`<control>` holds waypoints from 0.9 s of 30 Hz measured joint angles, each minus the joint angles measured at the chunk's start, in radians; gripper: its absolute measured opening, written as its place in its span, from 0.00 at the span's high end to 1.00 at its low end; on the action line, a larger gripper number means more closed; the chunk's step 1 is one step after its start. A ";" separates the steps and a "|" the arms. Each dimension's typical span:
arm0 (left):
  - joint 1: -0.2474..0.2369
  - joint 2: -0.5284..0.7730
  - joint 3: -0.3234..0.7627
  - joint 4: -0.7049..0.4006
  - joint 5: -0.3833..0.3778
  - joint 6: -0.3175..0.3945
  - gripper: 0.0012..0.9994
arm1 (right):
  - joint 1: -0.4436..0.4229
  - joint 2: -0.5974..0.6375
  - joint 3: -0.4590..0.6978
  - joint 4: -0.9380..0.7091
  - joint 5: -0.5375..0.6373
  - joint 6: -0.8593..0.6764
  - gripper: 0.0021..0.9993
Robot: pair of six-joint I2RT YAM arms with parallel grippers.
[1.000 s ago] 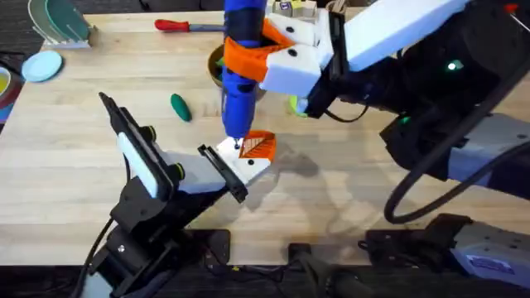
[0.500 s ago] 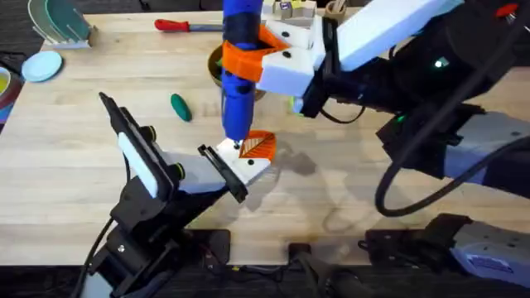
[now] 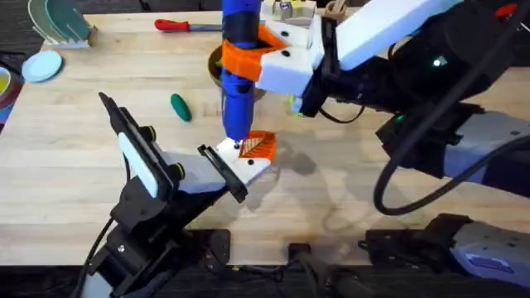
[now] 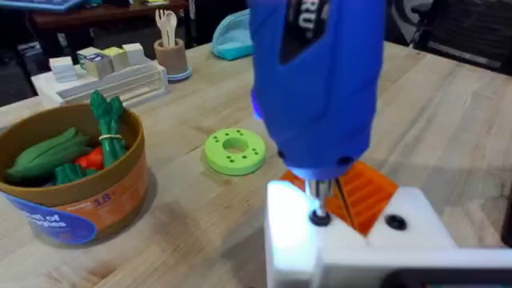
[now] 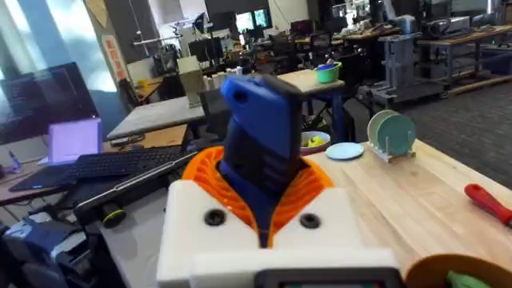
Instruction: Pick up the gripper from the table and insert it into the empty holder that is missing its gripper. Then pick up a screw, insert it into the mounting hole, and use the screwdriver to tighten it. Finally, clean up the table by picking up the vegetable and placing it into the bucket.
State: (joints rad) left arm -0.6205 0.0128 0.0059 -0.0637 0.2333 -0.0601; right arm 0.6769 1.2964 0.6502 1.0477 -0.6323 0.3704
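My right gripper (image 3: 248, 60) is shut on the blue screwdriver (image 3: 238, 83), which stands upright. Its white fingers with orange pads (image 5: 204, 172) clamp the blue body (image 5: 260, 152). The metal bit (image 4: 318, 196) presses down on a screw (image 4: 319, 218) in the white holder (image 4: 352, 244) on my left arm's end (image 3: 240, 161). The orange gripper (image 3: 259, 147) sits in that holder, beside the bit, also seen close up as the ribbed orange wedge (image 4: 366, 192). The dark green vegetable (image 3: 179, 107) lies on the table to the left. The bucket (image 4: 76, 188) holds toy greens; the screwdriver partly hides it overhead.
A bright green disc with holes (image 4: 234, 152) lies between bucket and holder. The red-handled hand tool (image 3: 175, 26) lies at the table's far edge. A dish rack (image 3: 60, 23) and blue lid (image 3: 41, 65) are far left. A cup with sticks (image 4: 170, 48) stands far off.
The right arm's body has shifted slightly left. The screwdriver bit stays on the screw in the holder. The left arm has not moved.
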 joint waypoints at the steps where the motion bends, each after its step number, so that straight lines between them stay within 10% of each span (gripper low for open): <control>1: 0.000 0.000 0.000 0.000 -0.001 0.000 0.99 | 0.000 0.000 0.000 0.000 0.000 0.000 0.97; 17: 0.000 0.000 0.000 0.000 -0.002 0.000 0.99 | -0.050 0.013 0.004 0.313 0.021 0.097 0.97; 27: 0.000 0.000 0.000 0.000 -0.002 0.000 0.99 | -0.216 0.013 0.032 -0.148 0.043 -0.162 0.97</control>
State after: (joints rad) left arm -0.6205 0.0128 0.0059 -0.0635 0.2314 -0.0601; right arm 0.4606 1.3091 0.6820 0.8998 -0.5890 0.2085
